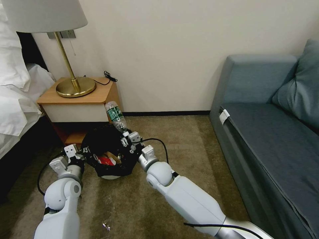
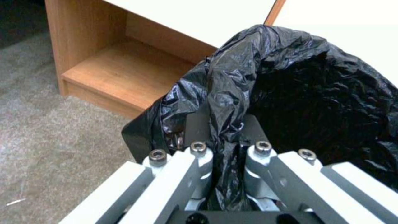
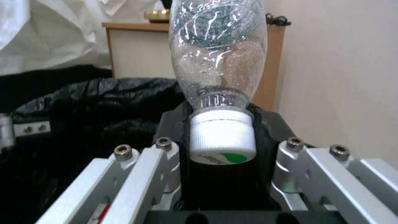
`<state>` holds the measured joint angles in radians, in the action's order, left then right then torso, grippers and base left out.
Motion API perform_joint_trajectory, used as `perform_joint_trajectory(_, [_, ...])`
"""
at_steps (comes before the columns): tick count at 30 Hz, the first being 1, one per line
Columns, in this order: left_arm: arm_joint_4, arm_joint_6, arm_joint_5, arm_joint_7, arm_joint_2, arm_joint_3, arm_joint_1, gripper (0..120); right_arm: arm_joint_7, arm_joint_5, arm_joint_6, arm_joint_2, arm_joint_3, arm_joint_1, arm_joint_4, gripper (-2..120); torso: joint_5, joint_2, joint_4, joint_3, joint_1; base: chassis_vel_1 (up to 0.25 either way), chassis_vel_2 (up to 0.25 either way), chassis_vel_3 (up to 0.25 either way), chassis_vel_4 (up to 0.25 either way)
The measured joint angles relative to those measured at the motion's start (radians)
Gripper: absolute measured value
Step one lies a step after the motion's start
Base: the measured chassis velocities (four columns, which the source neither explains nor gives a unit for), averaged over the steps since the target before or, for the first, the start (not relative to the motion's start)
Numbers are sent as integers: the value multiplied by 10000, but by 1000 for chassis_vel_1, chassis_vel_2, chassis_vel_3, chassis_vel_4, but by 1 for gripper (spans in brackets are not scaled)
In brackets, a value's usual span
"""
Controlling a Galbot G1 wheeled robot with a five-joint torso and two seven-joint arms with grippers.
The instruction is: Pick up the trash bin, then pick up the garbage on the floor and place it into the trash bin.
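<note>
right pincer (image 1: 129,140) is up at the far rim of the trash bin (image 1: 109,154), its jaws closed on the white cap of the plastic bottle (image 1: 116,117) — in the right wrist view the cap (image 3: 222,137) sits between them and is being squeezed, so that pincer is gripping the bottle. the bottle stands cap-down, tilting away over the bin's edge, in front of the corner of the bedside surface (image 1: 84,96). whether it rests on the liner or is already slipping in, i cannot tell.

left pincer (image 1: 77,153) is on the near-left rim, and the left wrist view has its fingers (image 2: 198,161) clamped shut on a fold of the black liner bag (image 2: 232,93) — that's how the bin is being held, on the carpet (image 1: 186,139).

inside the bin, a red packet (image 1: 105,161) and a scrap of tan paper (image 1: 112,155) already lie on the black plastic.

handling, by my read: the bottle looks empty, so light, thin-walled and slick — it would dent if pinched at the belly; the stiff cap or neck is the firm hold. the liner is soft and crinkly, prone to slide, so the bin is held by a grip that could creep.
</note>
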<state>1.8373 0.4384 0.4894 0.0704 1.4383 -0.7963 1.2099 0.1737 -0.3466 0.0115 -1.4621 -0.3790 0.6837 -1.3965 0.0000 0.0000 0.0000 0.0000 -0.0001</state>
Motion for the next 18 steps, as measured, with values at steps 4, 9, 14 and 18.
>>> perform_joint_trajectory(4, [-53, -42, -8, -2, 8, -6, 42, 4, 17, 126, 34, -20, -60, 195, 57, 28, 1, 0, 0, 0, 0, 0, 0, 0, 0])
perform_joint_trajectory(9, [-76, -48, -38, -3, 46, 51, 36, 4, 10, 327, 44, -7, -94, 330, 151, 28, 0, -1, 0, 0, 1, 0, 0, 0, 0])
perform_joint_trajectory(14, [-76, -29, -76, 165, 124, 118, -60, 4, -48, 556, 85, -7, -134, 517, 199, 28, 0, 0, -1, 0, 0, 0, 0, 0, 0])
perform_joint_trajectory(18, [-75, -16, -78, 200, 132, 96, -64, 4, 21, 604, -2, 12, -137, 573, 188, 28, 0, 0, 0, 0, 0, 0, 0, 0, 0])
